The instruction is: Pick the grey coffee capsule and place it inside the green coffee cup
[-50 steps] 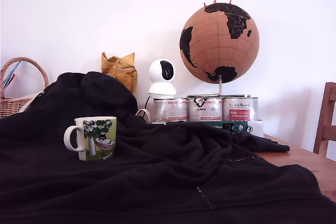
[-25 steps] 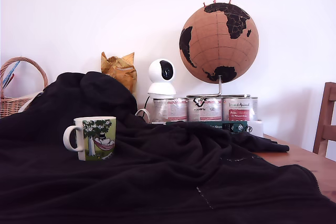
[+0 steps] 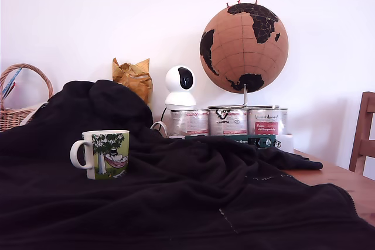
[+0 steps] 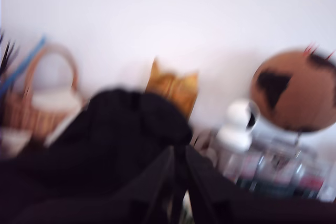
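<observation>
A black blanket (image 3: 193, 197) is spread in folds over most of the foreground in the exterior view, and a bare strip of the wooden surface (image 3: 345, 182) is left uncovered at that view's right. The green coffee cup (image 3: 105, 154) is stood upright on the blanket toward the exterior view's left, with its white handle turned to that view's left and its printed tree and pink hammock facing the camera. No grey coffee capsule can be made out in either view. Behind the cup the blanket is heaped into a mound. Farther back, three silver tins (image 3: 228, 122) with red labels are lined up side by side, and a dark green box (image 3: 237, 140) is laid just in front of them. A white dome camera (image 3: 180, 86) is set on top of the leftmost tin, and a cork globe (image 3: 244, 47) on a metal stand is raised above the tins. A crumpled gold wrapper (image 3: 133, 78) is seen against the wall behind the mound, a wicker basket (image 3: 17, 106) is placed at the far left of the exterior view, and part of a wooden chair (image 3: 363, 139) is shown at its right edge. In the blurred wrist view the gripper (image 4: 177, 192) is seen as two dark jaws with only a narrow gap between them; whether anything is pinched cannot be told.
</observation>
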You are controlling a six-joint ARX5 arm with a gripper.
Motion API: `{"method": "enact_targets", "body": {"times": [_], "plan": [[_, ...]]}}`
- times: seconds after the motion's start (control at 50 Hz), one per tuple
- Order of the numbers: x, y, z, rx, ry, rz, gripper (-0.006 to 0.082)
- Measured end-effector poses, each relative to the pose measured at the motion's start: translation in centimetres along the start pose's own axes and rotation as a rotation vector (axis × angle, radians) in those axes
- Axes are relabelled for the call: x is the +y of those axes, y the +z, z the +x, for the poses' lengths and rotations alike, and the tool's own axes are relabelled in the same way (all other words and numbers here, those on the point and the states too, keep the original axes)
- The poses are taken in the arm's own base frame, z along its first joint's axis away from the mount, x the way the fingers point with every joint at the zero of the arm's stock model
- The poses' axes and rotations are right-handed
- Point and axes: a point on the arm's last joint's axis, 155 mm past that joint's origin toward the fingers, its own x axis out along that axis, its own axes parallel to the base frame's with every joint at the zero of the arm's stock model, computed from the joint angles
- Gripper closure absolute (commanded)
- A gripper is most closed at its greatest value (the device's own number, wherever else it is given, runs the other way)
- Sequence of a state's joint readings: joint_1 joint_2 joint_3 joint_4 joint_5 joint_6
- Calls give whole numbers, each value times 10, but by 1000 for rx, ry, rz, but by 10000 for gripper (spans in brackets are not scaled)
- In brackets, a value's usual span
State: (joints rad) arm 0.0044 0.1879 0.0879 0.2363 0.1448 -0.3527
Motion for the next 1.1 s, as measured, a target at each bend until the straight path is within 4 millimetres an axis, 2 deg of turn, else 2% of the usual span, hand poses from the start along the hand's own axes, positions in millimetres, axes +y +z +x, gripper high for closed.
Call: {"method": "enact_targets", "body": {"times": [0.12, 0.18, 0.22, 0.28, 0.38, 0.46, 0.66, 0.86, 1.1], "plan": [[10, -20, 11, 115, 51, -18, 715], [13, -20, 17, 158, 75, -21, 708], [14, -18, 20, 182, 91, -22, 668], [16, -13, 26, 231, 123, -21, 524], [19, -13, 35, 341, 160, 5, 198], [23, -21, 40, 451, 193, 10, 71], [40, -39, 44, 721, 316, 20, 64], [51, -39, 50, 769, 379, 33, 66], [78, -76, 48, 902, 447, 21, 66]]}}
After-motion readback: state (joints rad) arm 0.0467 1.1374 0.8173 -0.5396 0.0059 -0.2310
